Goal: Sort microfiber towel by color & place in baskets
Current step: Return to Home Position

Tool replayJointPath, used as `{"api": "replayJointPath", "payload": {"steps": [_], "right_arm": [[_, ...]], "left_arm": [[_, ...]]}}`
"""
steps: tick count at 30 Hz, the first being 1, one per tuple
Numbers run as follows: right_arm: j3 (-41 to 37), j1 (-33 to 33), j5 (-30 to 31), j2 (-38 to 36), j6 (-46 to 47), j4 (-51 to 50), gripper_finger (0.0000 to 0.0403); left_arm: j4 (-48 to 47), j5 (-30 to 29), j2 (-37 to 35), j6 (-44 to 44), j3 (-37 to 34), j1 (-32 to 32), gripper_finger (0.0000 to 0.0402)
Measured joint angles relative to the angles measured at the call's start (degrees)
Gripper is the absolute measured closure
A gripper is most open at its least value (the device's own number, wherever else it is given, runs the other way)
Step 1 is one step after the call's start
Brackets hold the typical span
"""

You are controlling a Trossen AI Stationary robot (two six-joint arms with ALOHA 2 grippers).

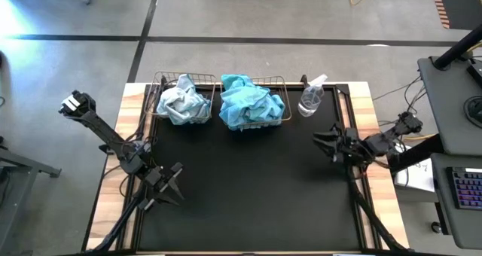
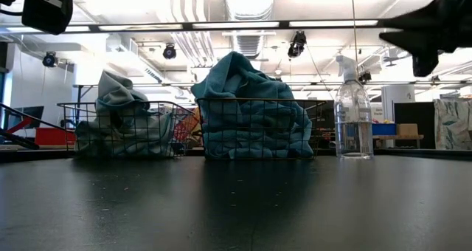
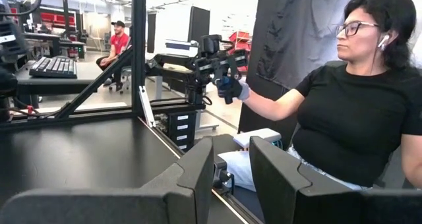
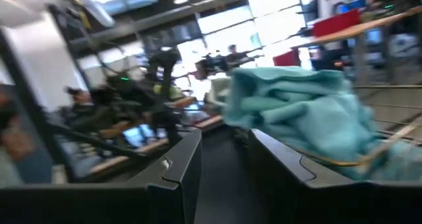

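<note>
Two brassy wire baskets stand at the table's far edge. The left basket (image 1: 160,98) holds a heap of pale grey-blue towels (image 1: 183,102); the right basket (image 1: 277,83) holds a heap of turquoise towels (image 1: 248,102). Both heaps rise above the rims in the low view, pale (image 2: 122,122) and turquoise (image 2: 254,111). My left gripper (image 1: 172,182) is open over the table's near left part, well short of the baskets. My right gripper (image 1: 322,141) is open at the table's right side, nearer than the spray bottle; its wrist view shows the turquoise towels (image 4: 310,112) ahead.
A clear plastic spray bottle (image 1: 310,99) stands right of the turquoise basket, also the bottle (image 2: 354,114) in the low view. The black mat (image 1: 248,188) lies bare between the arms. A person (image 3: 356,99) sits beyond the table's edge in the left wrist view.
</note>
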Motion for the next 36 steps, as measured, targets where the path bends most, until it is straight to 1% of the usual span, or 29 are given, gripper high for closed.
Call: {"api": "replayJointPath", "payload": {"steps": [3,7,12,15,17,19,22,26,31,36], "right_arm": [[0.0,-4.0,-1.8,0.1,0.6,-3.1,0.0284],[0.0,-11.5,-7.8,0.0,2.1,-5.3,0.0284],[0.0,-23.5,-17.4,0.1,2.2,-6.1,0.0284],[0.0,-31.8,-21.7,0.1,3.2,-6.7,0.0284],[0.0,-37.7,-21.7,0.2,6.7,-7.5,0.0284],[0.0,-43.5,-21.6,0.6,7.0,-8.5,0.0284],[0.0,-52.4,-24.3,2.5,7.1,-8.8,0.0284],[0.0,-64.7,-32.7,5.8,7.0,-9.4,0.0284],[0.0,-79.2,-40.3,10.9,5.5,-9.2,0.0284],[0.0,-91.3,-52.0,15.7,3.2,-2.1,0.0284]], "left_arm": [[0.0,0.0,0.0,0.0,0.0,0.0,0.0318],[0.0,0.0,0.0,0.0,0.0,0.0,0.0318],[0.0,0.0,0.0,0.0,0.0,0.0,0.0318],[0.0,0.0,0.0,0.0,0.0,0.0,0.0318],[0.0,0.0,0.0,0.0,0.0,0.0,0.0318],[0.0,0.0,0.0,0.0,0.0,0.0,0.0318],[0.0,0.0,0.0,0.0,0.0,0.0,0.0318],[0.0,0.0,0.0,0.0,0.0,0.0,0.0318],[0.1,0.0,0.0,-0.3,0.0,0.0,0.0318],[0.3,0.0,0.0,-0.5,0.0,0.0,0.0318]]}}
